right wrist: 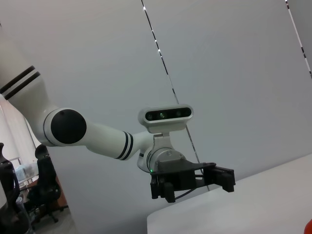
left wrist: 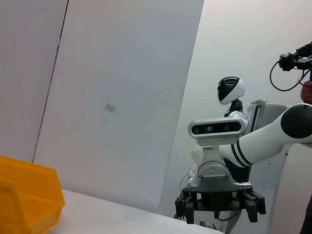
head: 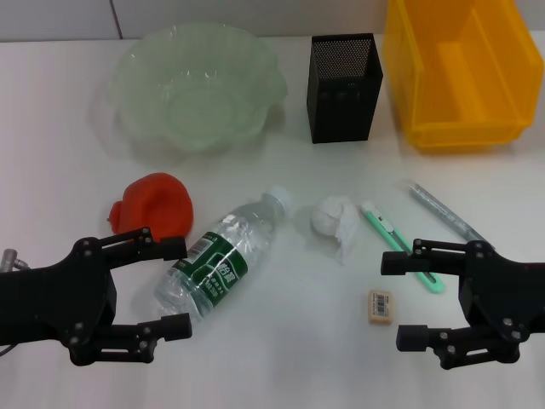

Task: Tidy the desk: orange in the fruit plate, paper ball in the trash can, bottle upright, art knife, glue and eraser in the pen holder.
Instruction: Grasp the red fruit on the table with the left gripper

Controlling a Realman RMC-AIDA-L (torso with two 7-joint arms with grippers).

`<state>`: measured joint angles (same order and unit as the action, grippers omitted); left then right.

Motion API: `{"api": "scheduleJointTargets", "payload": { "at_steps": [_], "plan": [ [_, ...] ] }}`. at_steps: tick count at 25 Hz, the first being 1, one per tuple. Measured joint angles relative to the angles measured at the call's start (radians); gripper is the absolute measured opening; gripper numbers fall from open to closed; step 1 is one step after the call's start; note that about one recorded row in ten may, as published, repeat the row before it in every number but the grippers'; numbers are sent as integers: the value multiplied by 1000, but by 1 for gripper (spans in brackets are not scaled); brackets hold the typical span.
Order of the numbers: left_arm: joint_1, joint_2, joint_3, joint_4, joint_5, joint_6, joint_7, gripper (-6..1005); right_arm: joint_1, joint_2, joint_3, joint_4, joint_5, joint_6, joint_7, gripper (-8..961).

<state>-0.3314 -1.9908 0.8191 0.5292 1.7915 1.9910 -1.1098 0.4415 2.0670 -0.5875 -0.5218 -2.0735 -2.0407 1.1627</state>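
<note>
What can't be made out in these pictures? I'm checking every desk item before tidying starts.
- Orange: head view; the left gripper covers its lower edge.
- Art knife: the right gripper crosses its near end.
- Bottle: label text too small to read.
- Pen holder: dark mesh hides its inside.
- Yellow bin: cut off by the top edge.
- Wrist views: only the bin's corner and a sliver of the orange show; the other desk items are out of frame.

Head camera looks down at the table (head: 281, 358); wrist cameras face each other.
</note>
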Motion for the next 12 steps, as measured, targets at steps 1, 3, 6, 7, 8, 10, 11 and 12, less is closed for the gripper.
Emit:
{"api": "scheduleJointTargets", "payload": {
  "at_steps": [1, 3, 6, 7, 8, 10, 11, 12],
  "plan": [
    [-1, 0, 0, 0, 0, 0, -3, 864, 1, 0, 0, 0, 0, 1, 0, 825],
    [-2, 0, 0, 0, 0, 0, -3, 863, 3, 0, 0, 0, 0, 3, 0, 824],
    [-6, -1, 0, 0, 0, 0, -3, 863, 5, 1, 0, 1, 0, 4, 0, 822],
    [-8, -2, 0, 0, 0, 0, -4, 862, 6, 1, 0, 2, 0, 5, 0, 822],
    [-9, -2, 0, 0, 0, 0, -4, 862, 6, 1, 0, 2, -1, 7, 0, 821],
    [-9, -2, -4, 0, 0, 0, -4, 862, 6, 1, 0, 2, -1, 12, 0, 820],
    [-9, -2, -7, 0, 0, 0, -4, 861, 6, 1, 0, 3, -1, 14, 0, 819],
    [-10, -1, -13, 0, -1, -2, -7, 861, 6, 1, 0, 3, -1, 15, 0, 819]
  ]
}}
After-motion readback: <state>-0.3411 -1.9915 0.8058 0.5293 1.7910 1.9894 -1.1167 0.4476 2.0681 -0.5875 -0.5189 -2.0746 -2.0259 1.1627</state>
